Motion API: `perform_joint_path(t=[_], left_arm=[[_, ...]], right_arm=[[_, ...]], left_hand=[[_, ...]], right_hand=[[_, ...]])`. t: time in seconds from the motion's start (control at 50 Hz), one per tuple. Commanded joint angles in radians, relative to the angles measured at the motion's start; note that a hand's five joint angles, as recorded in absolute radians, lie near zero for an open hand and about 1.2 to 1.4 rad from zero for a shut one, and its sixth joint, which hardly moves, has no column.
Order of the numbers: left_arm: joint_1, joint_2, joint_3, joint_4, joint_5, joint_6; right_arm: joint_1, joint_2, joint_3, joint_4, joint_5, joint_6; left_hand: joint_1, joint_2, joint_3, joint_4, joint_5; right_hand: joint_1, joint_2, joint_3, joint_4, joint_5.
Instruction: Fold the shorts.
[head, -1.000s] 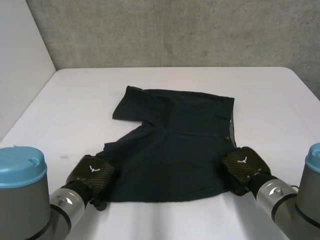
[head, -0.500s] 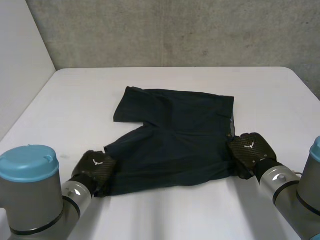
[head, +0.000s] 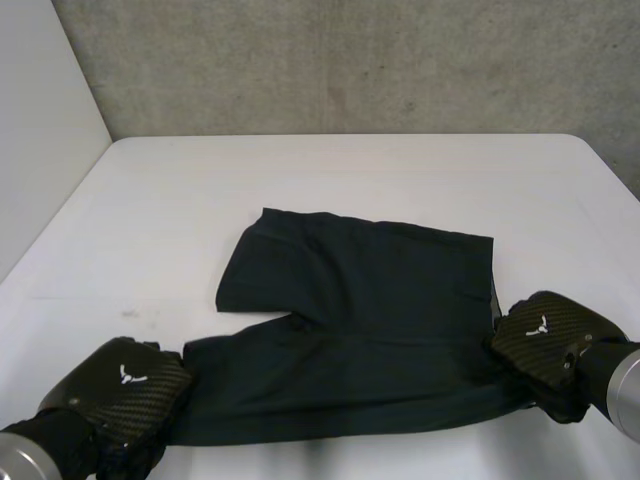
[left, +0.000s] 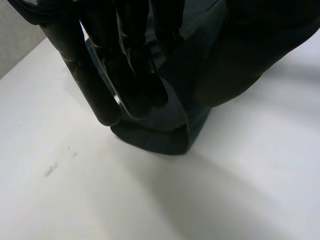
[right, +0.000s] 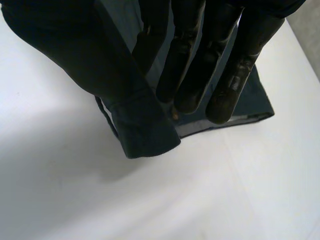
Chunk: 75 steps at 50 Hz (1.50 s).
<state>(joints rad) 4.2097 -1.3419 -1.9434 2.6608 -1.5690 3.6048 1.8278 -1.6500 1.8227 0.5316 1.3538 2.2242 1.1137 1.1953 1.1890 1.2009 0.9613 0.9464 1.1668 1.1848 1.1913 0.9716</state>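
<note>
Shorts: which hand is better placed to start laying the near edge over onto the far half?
Right, narrowly. The right hand pinches the near waistband corner of the shorts, close to the far waistband corner; the left hand holds the near leg hem, farther from its match.

Black carbon-weave robot hands carry white emblems.

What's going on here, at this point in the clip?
Dark shorts lie on a white table, about to be folded. The left robot hand pinches the near leg corner and the right robot hand pinches the near waistband corner, both seemingly lifted slightly. The far half lies flat; no fold is laid yet.
</note>
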Motion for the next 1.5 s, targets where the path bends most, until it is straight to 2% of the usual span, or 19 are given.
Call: perform_joint_path(t=[0.02, 0.14, 0.32, 0.38, 0.48, 0.5, 0.54, 0.58, 0.6, 0.72, 0.76, 0.88, 1.02, 1.12, 1.2, 1.24, 1.3, 1.42, 1.5], left_arm=[[0.004, -0.224, 0.118, 0.299, -0.003, 0.037], [0.004, -0.556, 0.433, 0.448, -0.035, 0.038], [0.001, -1.051, 1.05, 0.453, -0.149, 0.049], [0.004, -1.199, 1.228, 0.458, -0.155, 0.08], [-0.005, -1.333, 1.373, 0.488, -0.148, 0.132], [-0.005, -1.346, 1.383, 0.505, -0.148, 0.137], [-0.01, -1.372, 1.391, 0.571, -0.149, 0.146], [-0.017, -1.375, 1.376, 0.608, -0.148, 0.15], [-0.031, -1.375, 1.356, 0.64, -0.146, 0.147], [-0.057, -1.327, 1.241, 0.692, -0.146, 0.146], [-0.06, -1.231, 1.142, 0.692, -0.154, 0.141], [-0.057, -1.042, 0.884, 0.692, -0.149, 0.132], [-0.053, -0.844, 0.598, 0.696, -0.146, 0.026], [-0.051, -0.772, 0.489, 0.696, -0.128, -0.096], [-0.051, -0.743, 0.451, 0.691, -0.091, -0.156], [-0.048, -0.726, 0.434, 0.691, -0.076, -0.17], [-0.036, -0.705, 0.42, 0.691, -0.074, -0.172], [-0.02, -0.649, 0.397, 0.691, -0.075, -0.175], [-0.016, -0.599, 0.373, 0.691, -0.074, -0.175]], right_arm=[[0.001, 0.2, -0.127, -0.182, -0.021, 0.118], [0.016, 0.398, -0.363, -0.278, 0.034, 0.206], [0.056, 0.714, -0.654, -0.442, 0.195, 0.201], [0.065, 0.8, -0.715, -0.534, 0.212, 0.199], [0.067, 0.909, -0.772, -0.714, 0.215, 0.196], [0.067, 0.926, -0.777, -0.743, 0.215, 0.196], [0.068, 0.966, -0.79, -0.817, 0.228, 0.181], [0.07, 0.981, -0.801, -0.843, 0.248, 0.173], [0.077, 0.981, -0.803, -0.843, 0.27, 0.17], [0.107, 0.859, -0.715, -0.838, 0.298, 0.235], [0.103, 0.735, -0.604, -0.816, 0.291, 0.328], [0.103, 0.579, -0.426, -0.678, 0.231, 0.466], [0.021, 0.519, -0.231, -0.572, 0.11, 0.581], [-0.01, 0.522, -0.145, -0.643, 0.088, 0.592], [-0.022, 0.547, -0.106, -0.742, 0.091, 0.582], [-0.033, 0.579, -0.102, -0.786, 0.093, 0.577], [-0.062, 0.595, -0.111, -0.802, 0.103, 0.563], [-0.096, 0.55, -0.114, -0.803, 0.142, 0.474], [-0.09, 0.486, -0.125, -0.8, 0.148, 0.353]], left_hand=[[0.283, 0.201, 0.207, 0.195, 0.26], [0.283, 0.201, 0.207, 0.195, 0.26], [0.283, 0.201, 0.207, 0.195, 0.26], [0.283, 0.201, 0.207, 0.195, 0.26], [0.26, 0.178, 0.184, 0.172, 0.238], [0.158, 0.076, 0.082, 0.071, 0.136], [-0.419, -0.501, -0.495, -0.506, -0.441], [-0.857, -0.939, -0.932, -0.944, -0.879], [-0.939, -1.021, -1.014, -1.026, -0.961], [-0.939, -1.021, -1.014, -1.026, -0.961], [-0.939, -1.021, -1.014, -1.026, -0.961], [-0.938, -1.02, -1.014, -1.026, -0.961], [-0.939, -1.021, -1.014, -1.026, -0.961], [-0.939, -1.021, -1.014, -1.026, -0.961], [-0.938, -1.02, -1.014, -1.026, -0.961], [-0.938, -1.02, -1.014, -1.026, -0.961], [-0.938, -1.02, -1.014, -1.026, -0.961], [-0.938, -1.02, -1.014, -1.026, -0.961], [-0.939, -1.021, -1.014, -1.026, -0.961]], right_hand=[[0.45, 0.229, 0.211, 0.205, 0.25], [0.45, 0.229, 0.211, 0.205, 0.25], [0.45, 0.229, 0.211, 0.205, 0.25], [0.45, 0.229, 0.211, 0.205, 0.25], [0.45, 0.229, 0.211, 0.205, 0.25], [0.45, 0.229, 0.211, 0.205, 0.25], [-0.116, -0.337, -0.355, -0.361, -0.316], [-0.67, -0.891, -0.909, -0.915, -0.87], [-0.772, -0.992, -1.01, -1.017, -0.972], [-0.772, -0.992, -1.01, -1.017, -0.972], [-0.772, -0.992, -1.01, -1.017, -0.972], [-0.772, -0.992, -1.01, -1.017, -0.972], [-0.632, -0.853, -0.871, -0.877, -0.832], [-0.583, -0.803, -0.821, -0.828, -0.782], [-0.363, -0.583, -0.601, -0.608, -0.563], [-0.097, -0.317, -0.335, -0.341, -0.296], [0.448, 0.228, 0.21, 0.203, 0.248], [0.45, 0.229, 0.211, 0.205, 0.25], [0.45, 0.229, 0.211, 0.205, 0.25]])
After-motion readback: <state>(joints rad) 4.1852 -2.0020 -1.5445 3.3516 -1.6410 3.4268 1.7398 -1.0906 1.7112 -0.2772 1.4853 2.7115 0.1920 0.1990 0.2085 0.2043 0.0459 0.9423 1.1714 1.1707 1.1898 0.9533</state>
